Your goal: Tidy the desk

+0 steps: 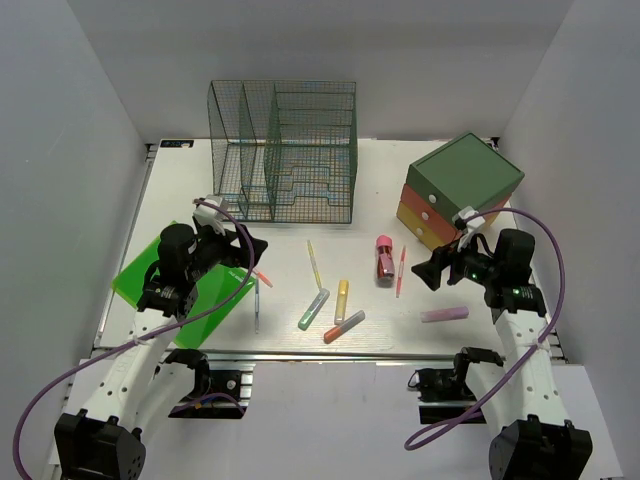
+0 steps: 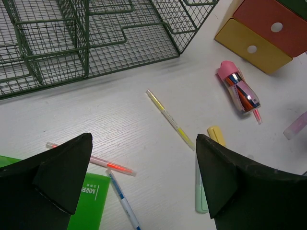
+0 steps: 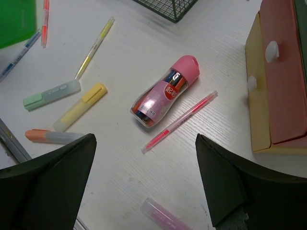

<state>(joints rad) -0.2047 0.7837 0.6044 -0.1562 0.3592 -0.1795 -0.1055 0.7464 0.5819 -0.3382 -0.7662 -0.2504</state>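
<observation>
Top external | left end effector spread, empty | right end effector spread, empty | desk cluttered

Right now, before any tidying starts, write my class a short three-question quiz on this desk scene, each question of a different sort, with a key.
1. Multiple choice: the lowest drawer of the drawer box is A yellow, B blue, C black.
2. True or false: the pink-capped pen case lies inside the green wire rack.
3. Short answer: what do the left hand and the right hand hold?
Key: 1 A. 2 False: it lies on the desk, outside the rack. 3 Nothing; both are open.
</observation>
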